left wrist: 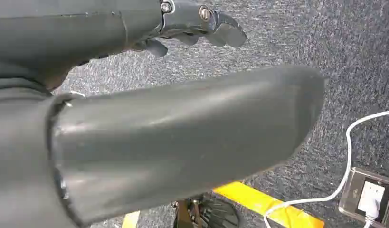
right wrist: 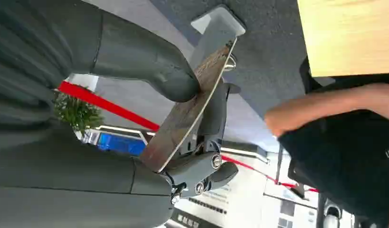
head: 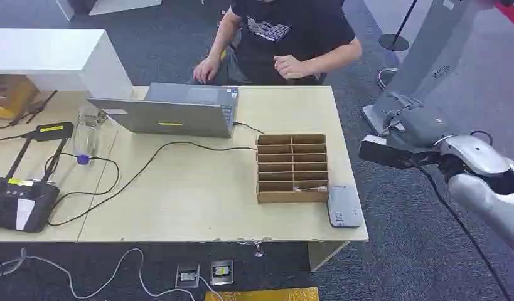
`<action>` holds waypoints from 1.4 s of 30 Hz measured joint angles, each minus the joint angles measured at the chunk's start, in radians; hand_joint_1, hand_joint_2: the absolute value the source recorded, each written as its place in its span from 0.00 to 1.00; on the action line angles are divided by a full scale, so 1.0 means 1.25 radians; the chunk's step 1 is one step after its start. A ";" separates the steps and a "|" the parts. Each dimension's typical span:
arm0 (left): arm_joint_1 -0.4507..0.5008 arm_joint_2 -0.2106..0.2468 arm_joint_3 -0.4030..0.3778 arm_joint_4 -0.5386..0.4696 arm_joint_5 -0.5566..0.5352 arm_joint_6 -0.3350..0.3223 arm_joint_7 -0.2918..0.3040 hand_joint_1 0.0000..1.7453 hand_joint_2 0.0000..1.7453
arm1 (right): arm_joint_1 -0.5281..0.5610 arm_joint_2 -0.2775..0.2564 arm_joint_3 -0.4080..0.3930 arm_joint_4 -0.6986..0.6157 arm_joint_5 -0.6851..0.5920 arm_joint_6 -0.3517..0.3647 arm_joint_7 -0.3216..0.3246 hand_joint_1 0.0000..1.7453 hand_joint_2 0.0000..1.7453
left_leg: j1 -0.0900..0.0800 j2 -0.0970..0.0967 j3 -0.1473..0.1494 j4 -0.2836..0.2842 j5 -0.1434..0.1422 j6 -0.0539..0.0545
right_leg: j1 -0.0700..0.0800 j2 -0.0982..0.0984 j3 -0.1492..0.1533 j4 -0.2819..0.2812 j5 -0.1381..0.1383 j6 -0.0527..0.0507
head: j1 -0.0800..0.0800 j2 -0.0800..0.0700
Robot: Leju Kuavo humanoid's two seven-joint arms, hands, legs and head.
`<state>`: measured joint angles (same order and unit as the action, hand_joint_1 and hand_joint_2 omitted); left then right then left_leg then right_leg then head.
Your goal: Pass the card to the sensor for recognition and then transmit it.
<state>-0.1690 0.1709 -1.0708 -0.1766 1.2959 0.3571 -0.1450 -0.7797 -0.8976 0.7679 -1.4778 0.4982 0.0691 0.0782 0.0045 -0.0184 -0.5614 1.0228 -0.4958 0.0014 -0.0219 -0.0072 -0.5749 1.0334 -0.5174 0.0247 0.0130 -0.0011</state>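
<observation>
My left robot hand (left wrist: 192, 23) hangs over the carpet, fingers apart and holding nothing. On the worktop the sensor (head: 344, 205) lies flat at the front right corner, just beside the slotted wooden box (head: 292, 167). My right robot hand (right wrist: 135, 95) pinches the card (right wrist: 192, 104) between thumb and fingers, off the worktop's right edge, well apart from the sensor. I judge the edge-on pinch could slip or tilt.

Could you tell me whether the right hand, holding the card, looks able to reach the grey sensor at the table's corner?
Probably yes: the right hand pinches the card beside the table, and nothing stands between it and the sensor.
</observation>
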 joint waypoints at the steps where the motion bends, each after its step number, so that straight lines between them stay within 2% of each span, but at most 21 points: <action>1: 0.000 0.000 0.000 0.000 0.000 0.000 0.000 0.00 0.00 | 0.005 -0.002 0.000 0.000 -0.006 -0.001 0.002 1.00 1.00 | 0.000 0.000 0.000 0.000 0.000 0.000 | 0.000 0.000 0.000 0.000 0.000 0.000 | 0.000 0.000; 11: 0.000 0.000 0.000 0.000 -0.004 0.000 0.000 0.00 0.00 | 0.101 -0.004 0.004 -0.001 -0.060 -0.062 0.021 1.00 1.00 | 0.000 0.000 0.000 0.000 0.000 0.000 | 0.000 0.000 0.000 0.000 0.000 0.000 | 0.000 0.000; 19: 0.000 0.000 0.000 0.000 -0.005 0.002 0.000 0.00 0.00 | 0.171 0.012 0.009 0.000 -0.084 -0.110 0.024 1.00 1.00 | 0.000 0.000 0.000 0.000 0.000 0.000 | 0.000 0.000 0.000 0.000 0.000 0.000 | 0.000 0.000; 30: 0.000 0.000 0.000 0.000 0.000 0.009 0.000 0.00 0.00 | 0.213 0.078 0.015 0.017 -0.081 -0.129 0.015 1.00 1.00 | 0.000 0.000 0.000 0.000 0.000 0.000 | 0.000 0.000 0.000 0.000 0.000 0.000 | 0.000 0.000; 42: -0.001 -0.007 0.000 0.000 0.000 0.013 0.006 0.00 0.00 | 0.268 0.174 0.015 0.070 -0.073 -0.166 -0.001 1.00 1.00 | 0.000 0.000 0.000 0.000 0.000 0.000 | 0.000 0.000 0.000 0.000 0.000 0.000 | 0.000 0.000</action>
<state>-0.1700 0.1621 -1.0708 -0.1766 1.2963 0.3739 -0.1377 -0.4446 -0.6802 0.7866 -1.3898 0.4074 -0.1385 0.0767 0.0049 -0.0184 -0.5617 1.0226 -0.4960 0.0012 -0.0215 -0.0073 -0.5748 1.0336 -0.5177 0.0244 0.0129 -0.0011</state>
